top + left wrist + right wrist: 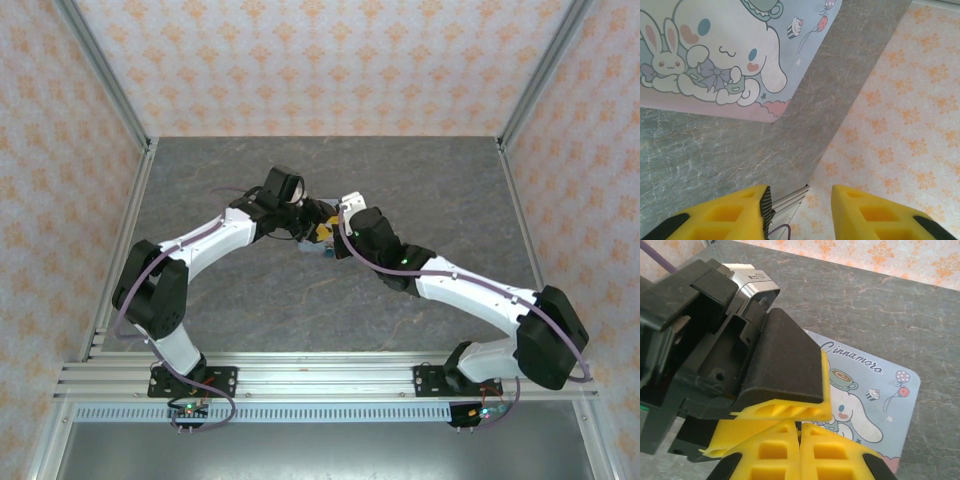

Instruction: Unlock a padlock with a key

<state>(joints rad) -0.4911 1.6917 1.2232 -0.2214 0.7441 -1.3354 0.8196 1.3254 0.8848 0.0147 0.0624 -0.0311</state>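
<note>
Orange-flowered wallpaper (300,60) lines three sides of the cell, framed by two slanting aluminium posts (108,80). The floor is one flat, matt grey table (420,180) with marble veining.

I count two white-and-black arms, the left arm (215,240) and the right arm (470,285). Both are bent inward so their heads meet near the middle of the table. One thin mat lies flat under them. It is rectangular with rounded corners and a smooth pastel print of a white long-eared cartoon dog, a small rabbit, balloons and a cupcake, with script lettering along one edge.

There are four yellow fingers in all, blocky plastic with moulded hollow cells. In my left wrist view the left gripper (801,196) holds its two fingers apart, and the gap between them shows table and wallpaper. The mat lies beyond its tips. In the right wrist view the right gripper (800,432) has its two fingers pressed flat together, closed tight. One of the left gripper's fingers, ribbed yellow under a black wedge-shaped backing, lies across the right gripper's tips above the mat.

I cannot tell where the padlock sits, because the gripper bodies cover the spot where they meet.
</note>
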